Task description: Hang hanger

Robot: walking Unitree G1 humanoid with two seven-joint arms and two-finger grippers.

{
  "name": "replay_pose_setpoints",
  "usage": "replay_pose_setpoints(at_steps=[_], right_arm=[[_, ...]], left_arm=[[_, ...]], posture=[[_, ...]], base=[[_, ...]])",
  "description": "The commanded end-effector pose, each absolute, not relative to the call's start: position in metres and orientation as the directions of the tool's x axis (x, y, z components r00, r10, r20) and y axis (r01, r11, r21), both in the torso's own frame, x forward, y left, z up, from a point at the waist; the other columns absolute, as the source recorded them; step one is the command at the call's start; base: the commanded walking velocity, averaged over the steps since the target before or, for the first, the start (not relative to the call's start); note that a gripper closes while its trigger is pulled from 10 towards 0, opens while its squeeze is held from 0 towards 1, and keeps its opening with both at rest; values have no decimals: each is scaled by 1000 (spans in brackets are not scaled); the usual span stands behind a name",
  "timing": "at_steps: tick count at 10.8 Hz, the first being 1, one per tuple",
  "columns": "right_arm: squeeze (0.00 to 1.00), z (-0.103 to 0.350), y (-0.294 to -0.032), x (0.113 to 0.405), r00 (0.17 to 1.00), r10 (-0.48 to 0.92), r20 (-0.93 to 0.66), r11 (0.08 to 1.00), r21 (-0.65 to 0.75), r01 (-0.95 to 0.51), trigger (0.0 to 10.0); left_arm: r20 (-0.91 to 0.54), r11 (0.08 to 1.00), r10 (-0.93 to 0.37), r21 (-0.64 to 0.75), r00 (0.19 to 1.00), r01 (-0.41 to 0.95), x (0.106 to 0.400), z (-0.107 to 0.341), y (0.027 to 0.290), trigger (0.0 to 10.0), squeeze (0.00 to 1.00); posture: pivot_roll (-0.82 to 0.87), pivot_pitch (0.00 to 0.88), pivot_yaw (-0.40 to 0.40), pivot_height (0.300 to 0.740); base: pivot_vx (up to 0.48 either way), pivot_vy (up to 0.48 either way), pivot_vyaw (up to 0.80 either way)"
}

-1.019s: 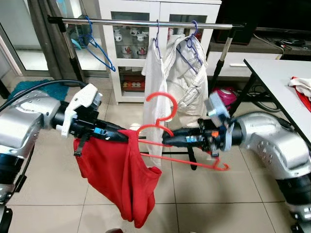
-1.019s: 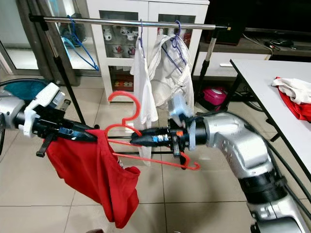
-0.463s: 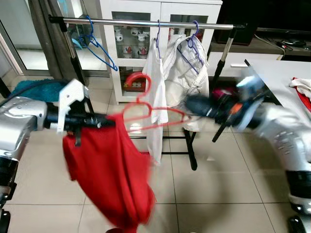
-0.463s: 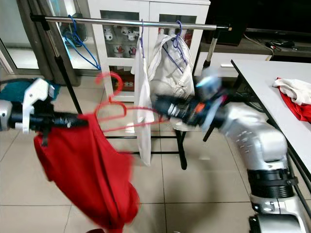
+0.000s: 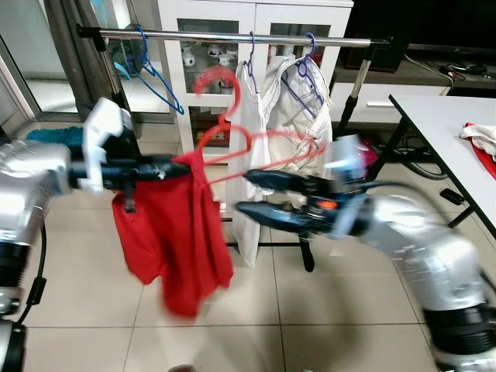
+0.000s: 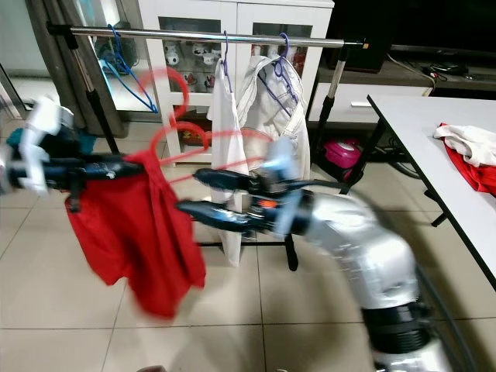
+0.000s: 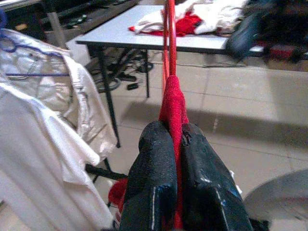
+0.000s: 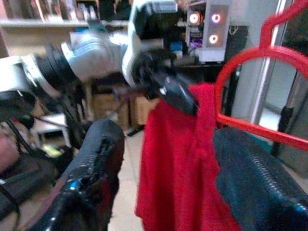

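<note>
Left gripper [image 5: 167, 168]: 2 black fingers [image 7: 153, 183] pressed together on the red garment [image 5: 172, 225] at the shoulder of the red hanger [image 5: 240, 143]; fabric pinched between them, as the left wrist view shows.

Right gripper [image 5: 252, 192]: fingers spread wide, 1 above and 1 below, holding nothing; tips just beside the hanging garment and below the hanger's lower bar. In the right wrist view the red cloth hangs between the 2 parted fingers [image 8: 98, 159].

Red hanger: plastic, motion-blurred, raised in front of the clothes rail [image 5: 232, 36] with its hook [image 5: 221, 84] below the bar, not on it. Tilted, the garment bunched at its left end and drooping toward the tiled floor [image 5: 310, 310].

Surroundings: rail carries 1 empty blue hanger [image 5: 151, 74], 1 white shirt [image 5: 246, 155] and 1 cream jacket [image 5: 298, 132], both on purple hangers, directly behind the red hanger. White glass-door cabinet [image 5: 256, 46] behind the rail. Grey table [image 5: 446, 132] at right with red and white clothes [image 5: 480, 143] on it.
</note>
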State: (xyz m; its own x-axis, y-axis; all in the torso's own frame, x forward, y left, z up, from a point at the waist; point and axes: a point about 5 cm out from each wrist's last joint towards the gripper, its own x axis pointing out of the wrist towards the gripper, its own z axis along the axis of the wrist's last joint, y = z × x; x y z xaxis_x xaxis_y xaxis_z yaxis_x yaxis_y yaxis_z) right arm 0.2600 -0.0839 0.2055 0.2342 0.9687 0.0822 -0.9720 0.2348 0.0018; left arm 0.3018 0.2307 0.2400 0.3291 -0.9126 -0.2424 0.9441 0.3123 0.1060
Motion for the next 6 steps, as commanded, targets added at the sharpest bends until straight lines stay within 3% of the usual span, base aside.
replay_pose_setpoints(at_steps=[1, 4, 5, 6], right_arm=[[1000, 211, -81, 259, 241, 967, 79, 246, -62, -967, 10000], [1000, 206, -59, 263, 282, 957, 62, 289, -168, -943, 10000], [835, 208, -53, 265, 292, 953, 80, 302, -171, -938, 10000], [4, 208, -48, 267, 290, 954, 83, 300, -171, -939, 10000]], left_arm=[[-210, 285, -927, 150, 312, 947, 300, 258, 230, 0, 0], [-187, 256, -942, 143, 280, 956, 298, 274, 235, 0, 0], [-185, 248, -944, 142, 272, 958, 297, 275, 233, 0, 0], [-177, 242, -948, 143, 265, 960, 297, 275, 230, 0, 0]], posture=[[-43, 0, 8, 740], [-39, 0, 16, 740], [-38, 0, 19, 740], [-36, 0, 19, 740]], base=[[0, 0, 0], [0, 0, 0], [0, 0, 0], [0, 0, 0]])
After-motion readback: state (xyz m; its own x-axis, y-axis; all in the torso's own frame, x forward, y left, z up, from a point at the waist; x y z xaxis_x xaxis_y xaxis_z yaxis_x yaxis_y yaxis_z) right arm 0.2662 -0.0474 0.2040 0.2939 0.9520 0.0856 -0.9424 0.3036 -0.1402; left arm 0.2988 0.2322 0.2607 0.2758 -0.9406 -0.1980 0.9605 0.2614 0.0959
